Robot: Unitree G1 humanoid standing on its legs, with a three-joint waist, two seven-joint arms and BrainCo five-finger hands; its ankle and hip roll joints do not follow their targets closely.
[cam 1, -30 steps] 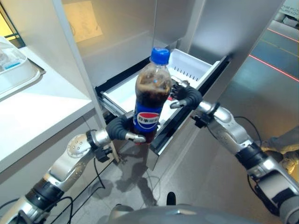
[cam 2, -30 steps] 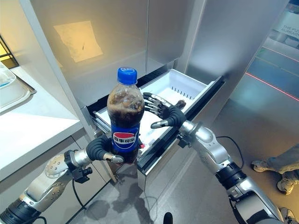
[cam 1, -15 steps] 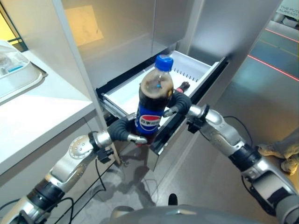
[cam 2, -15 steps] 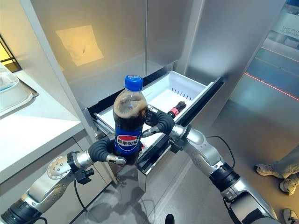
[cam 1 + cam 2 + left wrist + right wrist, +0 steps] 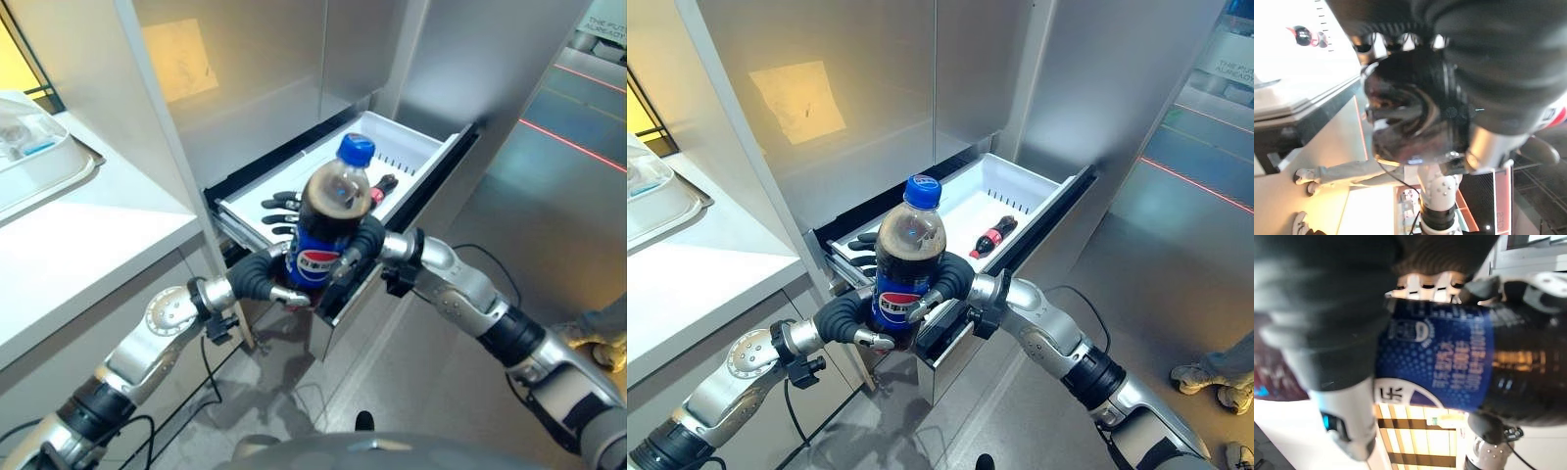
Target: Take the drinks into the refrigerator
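My left hand [image 5: 847,318] curls round the base of the cola bottle [image 5: 906,264], upright at frame centre, over the front edge of the open white drawer [image 5: 1024,191]. My right hand [image 5: 950,284] is open around the bottle's label from the other side. A small bottle [image 5: 988,236] lies in the drawer, upper right of centre.

A big bottle [image 5: 907,264] stands up in front of the open drawer [image 5: 1038,211]. A small bottle [image 5: 992,235] lies in the drawer, farther back on the right.
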